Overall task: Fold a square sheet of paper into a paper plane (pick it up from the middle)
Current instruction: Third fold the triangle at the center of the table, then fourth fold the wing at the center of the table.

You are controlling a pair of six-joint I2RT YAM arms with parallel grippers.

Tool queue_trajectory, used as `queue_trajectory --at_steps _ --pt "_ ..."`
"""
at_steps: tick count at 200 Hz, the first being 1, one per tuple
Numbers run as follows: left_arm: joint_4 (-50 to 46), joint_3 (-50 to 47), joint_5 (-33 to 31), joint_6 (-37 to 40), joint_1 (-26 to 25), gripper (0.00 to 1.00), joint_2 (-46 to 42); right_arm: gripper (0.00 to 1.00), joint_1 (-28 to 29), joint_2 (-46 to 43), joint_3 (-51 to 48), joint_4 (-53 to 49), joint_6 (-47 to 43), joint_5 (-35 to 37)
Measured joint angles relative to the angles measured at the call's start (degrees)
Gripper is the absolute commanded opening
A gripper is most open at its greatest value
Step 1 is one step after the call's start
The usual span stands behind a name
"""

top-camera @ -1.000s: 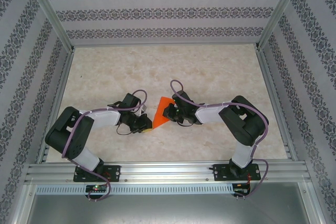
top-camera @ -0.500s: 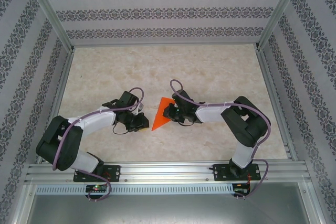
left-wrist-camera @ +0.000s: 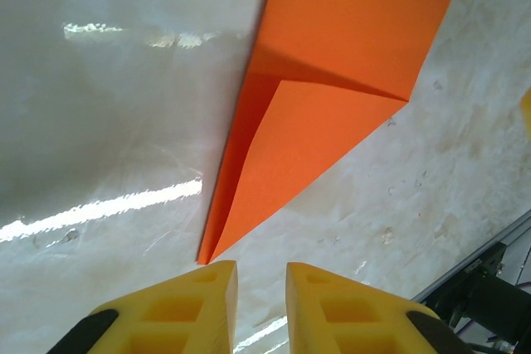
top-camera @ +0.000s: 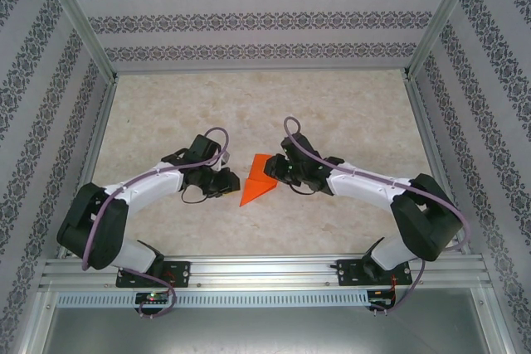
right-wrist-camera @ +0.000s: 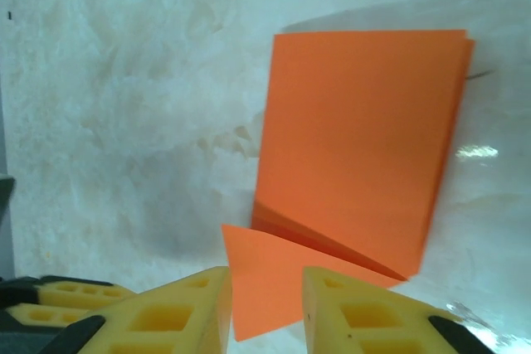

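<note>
The orange sheet of paper [top-camera: 257, 181] lies on the table between the two arms, folded into a slim pointed wedge with its tip toward the near edge. My left gripper [top-camera: 235, 181] sits just left of it. In the left wrist view the paper [left-wrist-camera: 332, 105] ends in a point just ahead of my left gripper [left-wrist-camera: 261, 267], whose yellow jaws stand slightly apart with nothing between them. My right gripper [top-camera: 275, 173] is at the paper's right edge. In the right wrist view a loose folded flap [right-wrist-camera: 274, 288] of the paper [right-wrist-camera: 357, 155] reaches between the parted jaws of my right gripper [right-wrist-camera: 265, 275].
The tabletop [top-camera: 265, 105] is pale marble-patterned. Aluminium rails [top-camera: 265, 269] run along the near edge, and frame posts stand at the sides before patterned walls. An arm base [left-wrist-camera: 485, 296] shows at the lower right of the left wrist view.
Both grippers have opened a little. The left gripper came off the paper's tip and moved up beside it. The right arm stretched out, its elbow swinging right. The paper's folded flap stands looser.
</note>
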Motion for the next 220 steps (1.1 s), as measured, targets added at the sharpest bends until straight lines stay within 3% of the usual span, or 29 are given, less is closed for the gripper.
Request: queue_trajectory --at_steps 22,73,220 --pt "-0.11 2.40 0.00 0.74 -0.35 0.24 2.64 0.36 0.00 -0.74 -3.13 0.09 0.44 0.26" --pt "-0.11 6.73 -0.31 1.75 -3.13 0.23 8.70 0.38 -0.87 -0.55 -8.37 4.24 2.97 -1.33" --pt "-0.11 10.12 -6.29 2.25 -4.24 0.17 13.73 0.39 -1.51 8.76 -6.71 16.31 1.57 -8.92"
